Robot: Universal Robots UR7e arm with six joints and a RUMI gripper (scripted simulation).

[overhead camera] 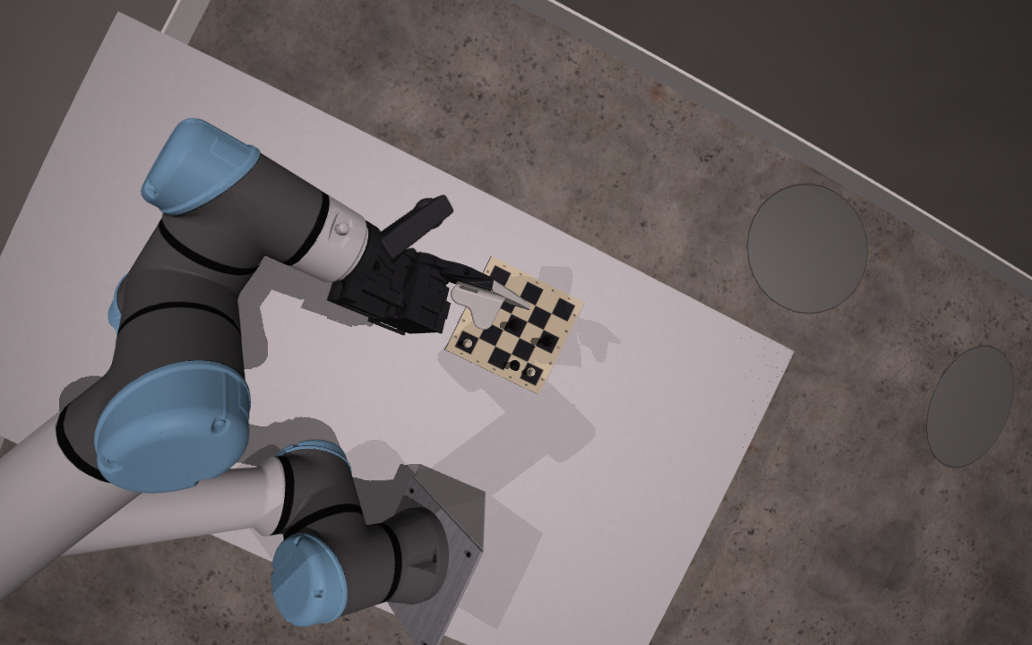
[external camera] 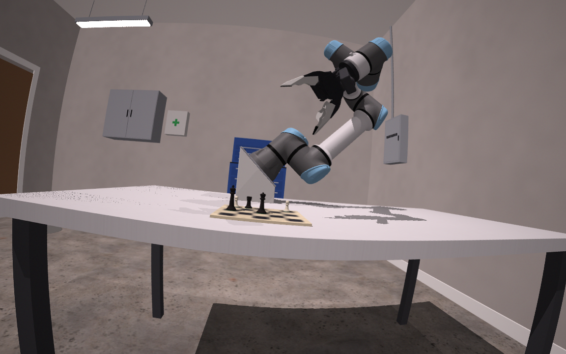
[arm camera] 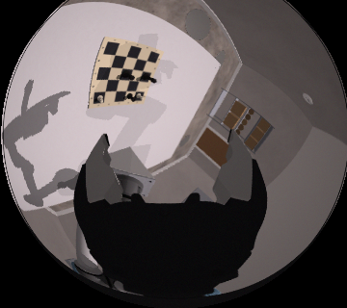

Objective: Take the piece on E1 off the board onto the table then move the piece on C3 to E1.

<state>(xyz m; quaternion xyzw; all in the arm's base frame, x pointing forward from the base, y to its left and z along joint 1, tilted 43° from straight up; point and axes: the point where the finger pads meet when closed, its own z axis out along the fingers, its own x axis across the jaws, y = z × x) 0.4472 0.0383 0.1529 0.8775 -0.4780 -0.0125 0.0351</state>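
A small tan chessboard [overhead camera: 572, 307] [external camera: 261, 221] [arm camera: 97, 62] lies on the white table [overhead camera: 664, 481] [external camera: 100, 206] [arm camera: 63, 48]. Three black pieces stand on it: a tall one [external camera: 232, 197], a short one [external camera: 248, 202] and another tall one [external camera: 262, 203] [overhead camera: 513, 324]. Two small white pieces stand in the edge row, one [overhead camera: 468, 343] [arm camera: 99, 98] at a corner and one [overhead camera: 530, 371] [external camera: 287, 205] [arm camera: 139, 96] further along. All look upright. I cannot read the square labels. My gripper [overhead camera: 513, 292] [external camera: 302, 105] [arm camera: 167, 132] is open and empty, high above the board.
The arm's grey base mount [overhead camera: 439, 521] [external camera: 249, 176] sits on the table behind the board. The arm's elbow and upper links [overhead camera: 175, 321] hang over the table's left half. Two round grey patches [overhead camera: 806, 248] mark the floor beyond the table edge.
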